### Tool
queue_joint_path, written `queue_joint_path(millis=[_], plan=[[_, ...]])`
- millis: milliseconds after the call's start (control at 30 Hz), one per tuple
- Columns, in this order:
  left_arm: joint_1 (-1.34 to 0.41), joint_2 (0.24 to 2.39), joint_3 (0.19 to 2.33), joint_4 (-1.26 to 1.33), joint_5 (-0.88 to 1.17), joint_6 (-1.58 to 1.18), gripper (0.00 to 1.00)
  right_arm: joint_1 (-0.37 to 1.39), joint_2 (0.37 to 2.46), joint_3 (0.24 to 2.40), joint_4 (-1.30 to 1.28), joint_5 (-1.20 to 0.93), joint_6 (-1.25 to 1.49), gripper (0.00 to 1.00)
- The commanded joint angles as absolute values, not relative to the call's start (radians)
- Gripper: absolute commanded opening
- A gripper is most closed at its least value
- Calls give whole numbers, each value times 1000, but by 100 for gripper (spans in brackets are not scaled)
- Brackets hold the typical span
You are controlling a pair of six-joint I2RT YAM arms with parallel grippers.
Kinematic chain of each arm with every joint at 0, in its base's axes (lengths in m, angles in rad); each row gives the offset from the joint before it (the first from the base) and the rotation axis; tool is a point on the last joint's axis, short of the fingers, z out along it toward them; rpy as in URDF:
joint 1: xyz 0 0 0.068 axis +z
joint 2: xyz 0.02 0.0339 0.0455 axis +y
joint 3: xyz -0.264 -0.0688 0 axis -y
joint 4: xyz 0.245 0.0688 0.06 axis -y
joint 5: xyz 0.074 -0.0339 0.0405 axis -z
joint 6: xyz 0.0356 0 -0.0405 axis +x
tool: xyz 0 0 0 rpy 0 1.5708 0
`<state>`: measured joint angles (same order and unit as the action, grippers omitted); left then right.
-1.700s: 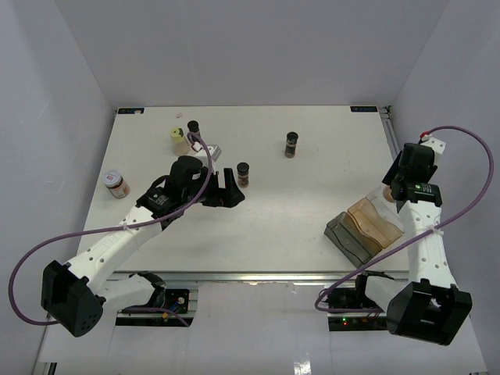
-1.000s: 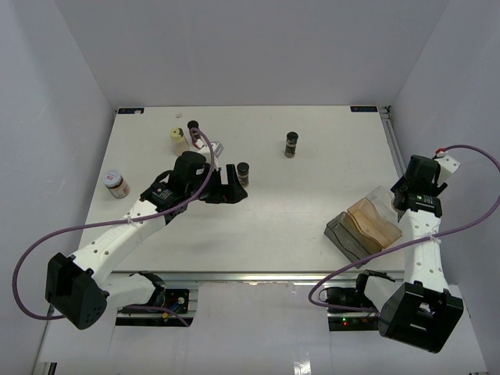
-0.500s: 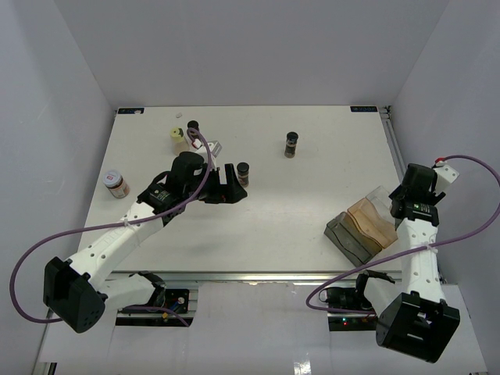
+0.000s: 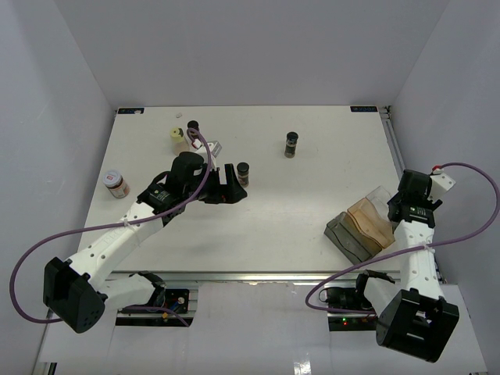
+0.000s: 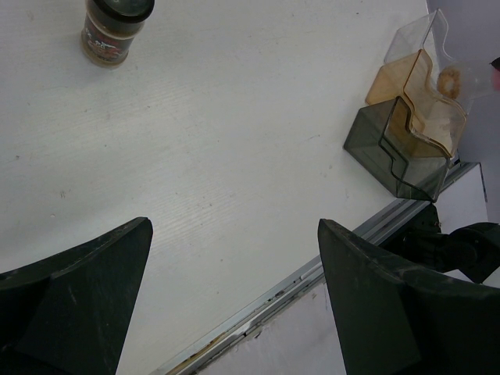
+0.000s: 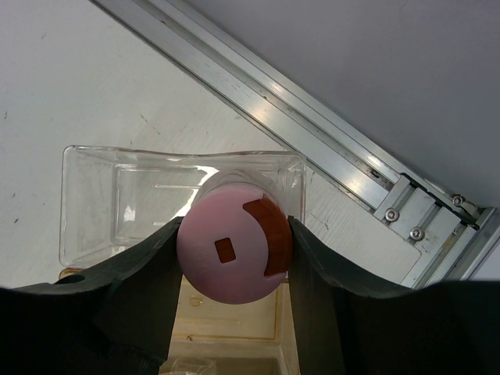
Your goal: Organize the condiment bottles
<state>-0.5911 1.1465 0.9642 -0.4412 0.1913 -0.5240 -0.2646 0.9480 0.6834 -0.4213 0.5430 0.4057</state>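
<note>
My right gripper (image 6: 234, 250) is shut on a pink-lidded bottle (image 6: 225, 258), its lid facing the camera, above the clear end compartment (image 6: 117, 203) of the stepped organizer (image 4: 361, 226). My left gripper (image 4: 234, 186) stands open and holds nothing, just left of a dark black-capped bottle (image 4: 243, 173). In the left wrist view a dark bottle (image 5: 116, 27) stands ahead of the open left gripper (image 5: 234, 273). Another dark bottle (image 4: 291, 144) is mid-table at the back. A pale-yellow-lidded bottle (image 4: 178, 137) and a dark one (image 4: 193, 126) stand at the back left. A pink-lidded bottle (image 4: 116, 183) sits at the left edge.
The organizer has clear, amber (image 6: 234, 332) and grey (image 5: 391, 152) compartments in a row near the table's front right. A metal rail (image 6: 328, 148) runs along the right edge beside it. A small white cable mount sits on the left wrist.
The right arm has drawn back toward the near edge with the pink-lidded bottle, coming over the organizer's clear compartment. The left gripper edged toward the dark bottle, then stayed still.
</note>
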Motion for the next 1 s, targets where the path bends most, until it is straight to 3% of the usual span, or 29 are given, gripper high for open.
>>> queue_joint_path(millis=[0, 367, 467, 567, 733, 967], plan=[[-592, 1114, 969, -448, 188, -526, 98, -268, 945, 646, -313, 588, 419, 8], [-592, 1130, 982, -452, 176, -516, 98, -269, 997, 630, -260, 579, 423, 9], [-592, 1140, 985, -450, 179, -515, 98, -268, 1005, 627, -246, 569, 419, 21], [-592, 1145, 986, -448, 181, -515, 98, -268, 1017, 632, -244, 568, 418, 26], [-592, 1148, 987, -447, 178, -515, 98, -268, 1030, 640, -244, 558, 414, 46], [-592, 1160, 996, -445, 183, -515, 98, -268, 1033, 642, -255, 565, 414, 64]])
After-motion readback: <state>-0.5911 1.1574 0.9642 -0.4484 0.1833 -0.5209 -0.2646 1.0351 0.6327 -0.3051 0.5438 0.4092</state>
